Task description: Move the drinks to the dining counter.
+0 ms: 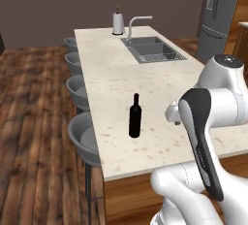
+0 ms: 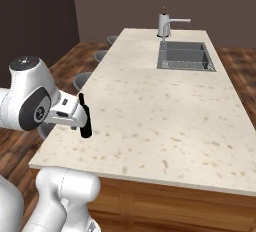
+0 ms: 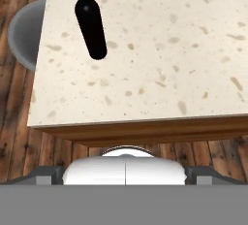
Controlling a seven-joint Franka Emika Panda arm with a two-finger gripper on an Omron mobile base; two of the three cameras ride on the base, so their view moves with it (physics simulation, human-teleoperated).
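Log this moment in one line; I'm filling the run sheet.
bottle: upright on island, near stool-side edge | gripper: open, holding nothing | sink: far end | can, short bottle: not placed yet

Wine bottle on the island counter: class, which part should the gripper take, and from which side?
Grip the wine bottle around its wide straight body, below the narrow neck, coming in level from the robot's side. It stands upright with bare dining counter all around it.
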